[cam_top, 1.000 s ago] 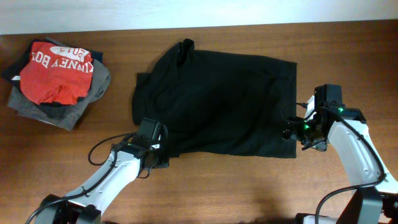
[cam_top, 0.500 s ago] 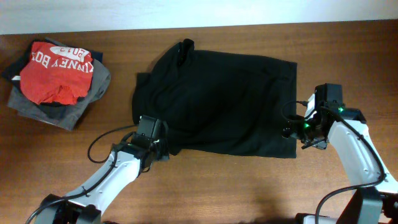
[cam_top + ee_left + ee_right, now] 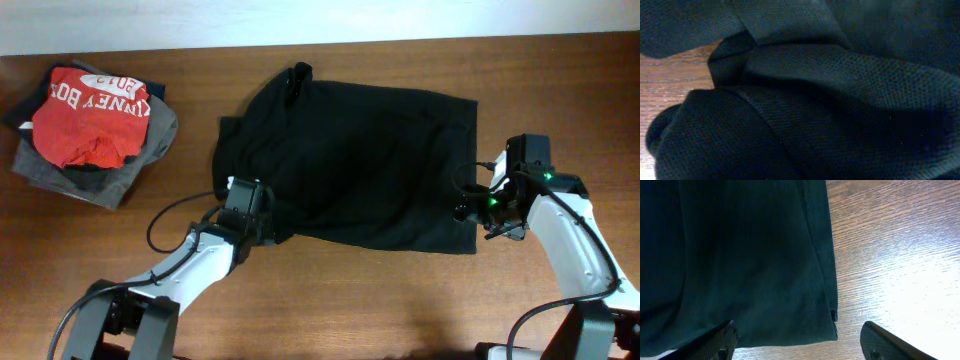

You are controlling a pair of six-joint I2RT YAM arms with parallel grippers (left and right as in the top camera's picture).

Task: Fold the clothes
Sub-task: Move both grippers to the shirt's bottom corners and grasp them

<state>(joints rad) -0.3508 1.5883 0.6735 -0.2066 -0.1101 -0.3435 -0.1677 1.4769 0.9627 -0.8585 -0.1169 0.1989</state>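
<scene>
Brown wooden table fills our view, with bare board along the near side and to the right. Across its middle lies the black top, spread nearly flat, so we judge the folding barely begun. A pile topped by a red T-shirt sits well apart at the far left, out of the way. Our left gripper sits at the top's near left corner, where the cloth bunches. Its wrist view shows mostly fabric, so we cannot tell how its jaws stand. Our right gripper is at the near right hem corner, fingers spread wide, pinching nothing. Both corners suit lifting the near edge over.
</scene>
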